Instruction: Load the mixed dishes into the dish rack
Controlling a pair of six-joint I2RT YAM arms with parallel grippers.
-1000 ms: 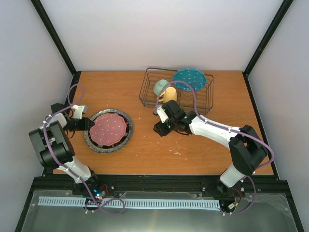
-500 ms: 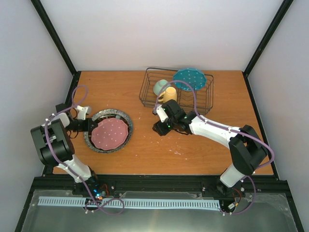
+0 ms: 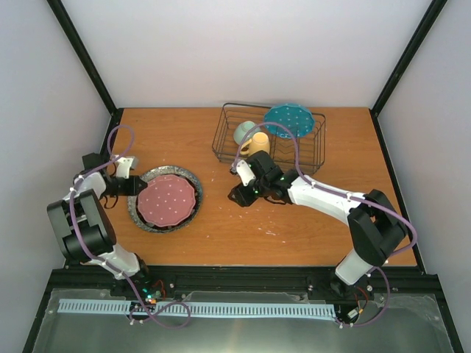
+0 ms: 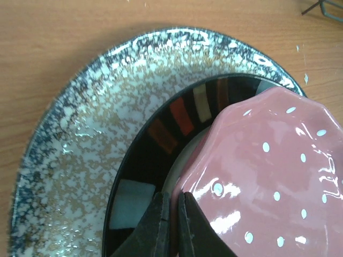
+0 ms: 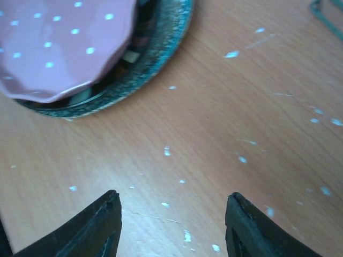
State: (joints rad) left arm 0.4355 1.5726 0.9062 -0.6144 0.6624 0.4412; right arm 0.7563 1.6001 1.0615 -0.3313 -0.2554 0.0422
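Note:
The pink white-dotted plate point(image 3: 168, 200) lies on top of a stack at the table's left. My left gripper point(image 3: 137, 185) is shut on its left rim, seen close up with both fingertips point(image 4: 161, 206) pinching the pink plate's point(image 4: 268, 176) edge. Under it are the dark-rimmed cream plate point(image 4: 177, 115) and the largest grey speckled plate point(image 4: 86, 144). My right gripper point(image 3: 237, 193) hovers open over bare wood right of the stack, nothing between its fingers point(image 5: 104, 214). The dish rack point(image 3: 321, 140) at the back holds the teal plate point(image 3: 289, 120), the pale green bowl point(image 3: 243, 132) and the yellow mug point(image 3: 257, 143).
White specks dot the wooden table point(image 5: 225, 128). A corner of the rack's wire point(image 5: 328, 15) shows at the right wrist view's top right. The plate stack's near edge point(image 5: 161, 48) lies up and left of the right fingers. Black frame posts stand at the table's back corners.
My left gripper has closed on the pink plate's rim and shifted slightly right with it. My right gripper has drifted a little left toward the stack, its jaws slightly narrower.

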